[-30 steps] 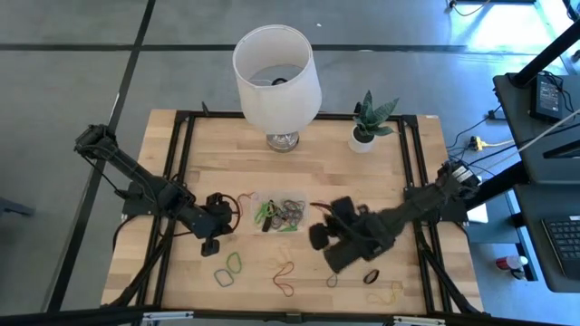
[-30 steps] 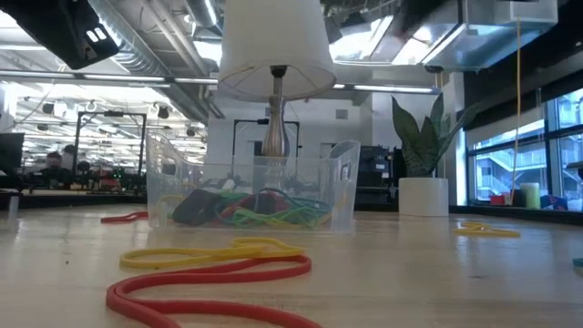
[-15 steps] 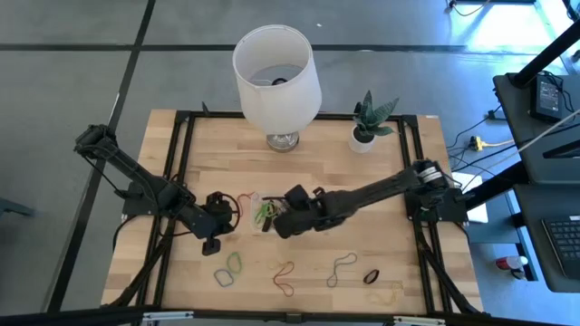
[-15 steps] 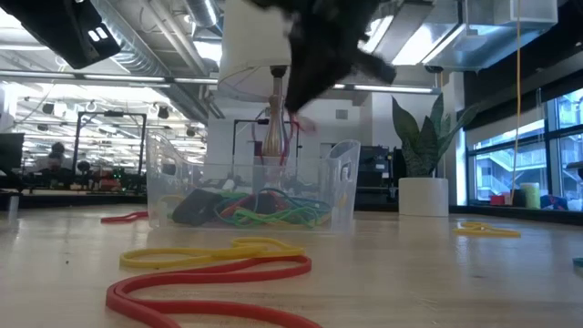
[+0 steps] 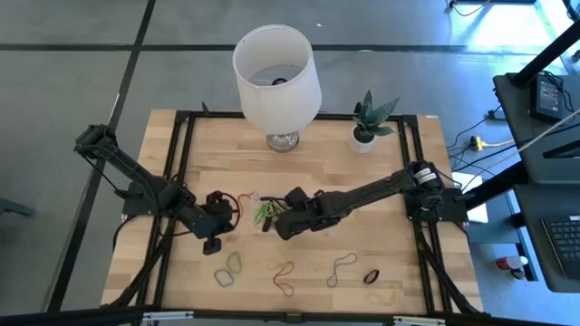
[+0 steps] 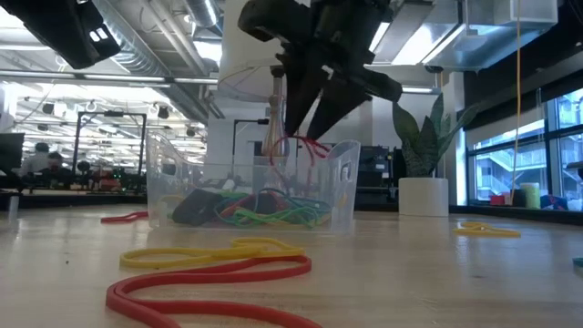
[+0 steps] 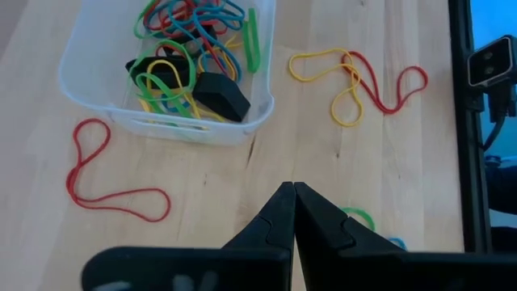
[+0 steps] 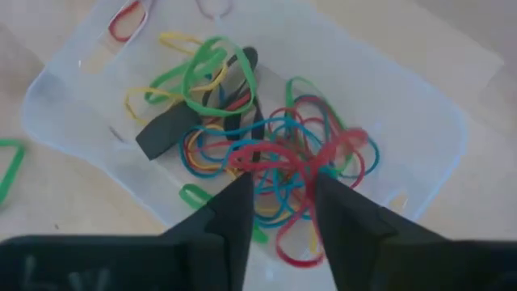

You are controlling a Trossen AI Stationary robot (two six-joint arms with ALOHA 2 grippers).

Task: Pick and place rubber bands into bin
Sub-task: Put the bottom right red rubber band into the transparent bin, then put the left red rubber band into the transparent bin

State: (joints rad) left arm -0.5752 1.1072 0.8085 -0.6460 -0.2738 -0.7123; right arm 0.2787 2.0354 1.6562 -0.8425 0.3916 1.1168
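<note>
Right pincer (image 8: 279, 198) is hanging right over the clear bin (image 5: 256, 198) mid-table, fingers spread apart, with a red rubber band (image 8: 295, 162) dangling loose between them above the pile of bands (image 7: 190, 48) inside. Low view shows that red loop (image 6: 296, 144) at about the bin's rim height. Left pincer (image 7: 292, 212) is clenched on nothing, parked just off the bin's 9 o'clock side. Loose bands sit toward the table's 6 o'clock edge: a green one (image 5: 235, 263), a red one (image 5: 285, 270), a black one (image 5: 371, 277). Lamp (image 5: 276, 77) and potted plant (image 5: 367, 122) are at the 12 o'clock edge, well apart from the bin.
</note>
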